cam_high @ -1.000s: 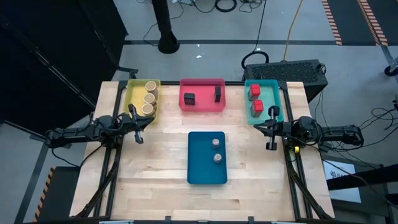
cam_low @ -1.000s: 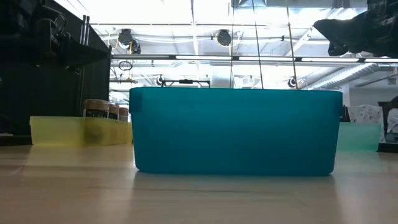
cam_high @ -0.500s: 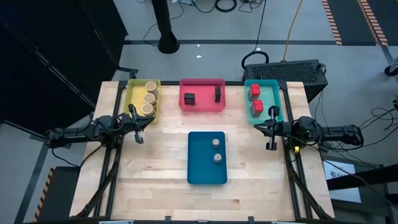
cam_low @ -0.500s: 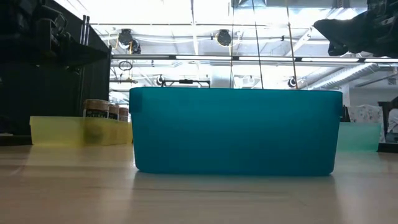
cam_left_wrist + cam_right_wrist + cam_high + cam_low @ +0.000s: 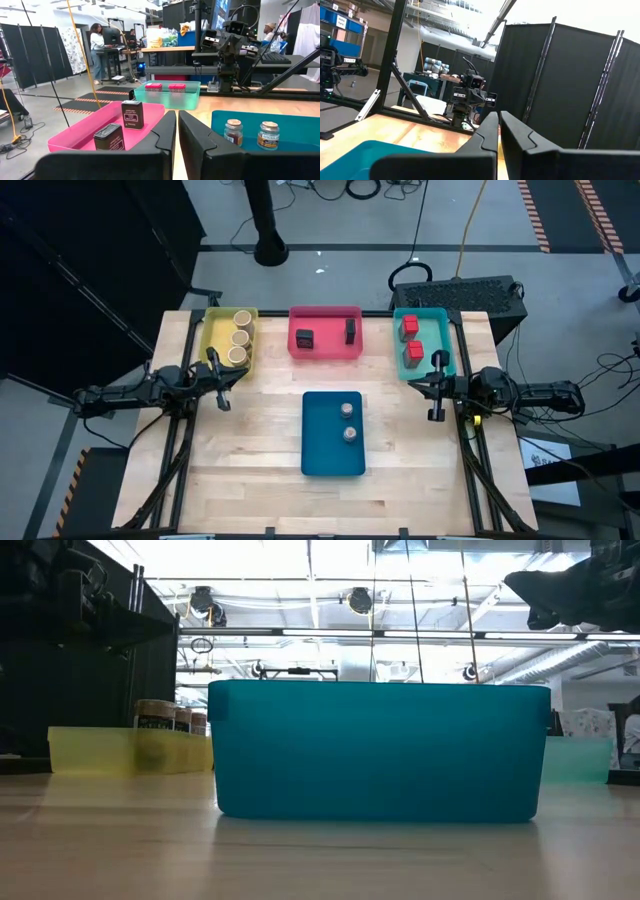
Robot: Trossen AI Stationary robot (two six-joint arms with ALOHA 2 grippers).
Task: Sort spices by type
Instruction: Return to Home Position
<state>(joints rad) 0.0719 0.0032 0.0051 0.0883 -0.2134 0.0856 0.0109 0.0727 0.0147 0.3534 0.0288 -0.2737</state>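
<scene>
Nearest me on the table sits the blue tray (image 5: 312, 462); two small grey round jars (image 5: 347, 410) stand upright in it, one behind the other and apart. I judge them light and rigid, with smooth round sides that could slip or roll; I would take one across its body just below the cap, squarely, so it does not tip.

Farther in, at the table's two side edges, the left gripper (image 5: 177, 119) hangs just beside the near end of the yellow tray (image 5: 211, 340) and the right gripper (image 5: 498, 117) hangs near the green tray (image 5: 402, 366); each has its fingers drawn to a narrow slit with nothing between them.

Along the far edge, the yellow tray holds three tan jars (image 5: 240, 337) in a close row; the pink tray (image 5: 325, 351) in the middle holds two dark boxes (image 5: 305, 338), set apart, one standing taller; the green tray holds two red boxes (image 5: 409, 328). The boxes' flat faces should give a surer hold than the jars; I would pinch opposite sides. Every kind has its own tray; the sorting looks done to me.
</scene>
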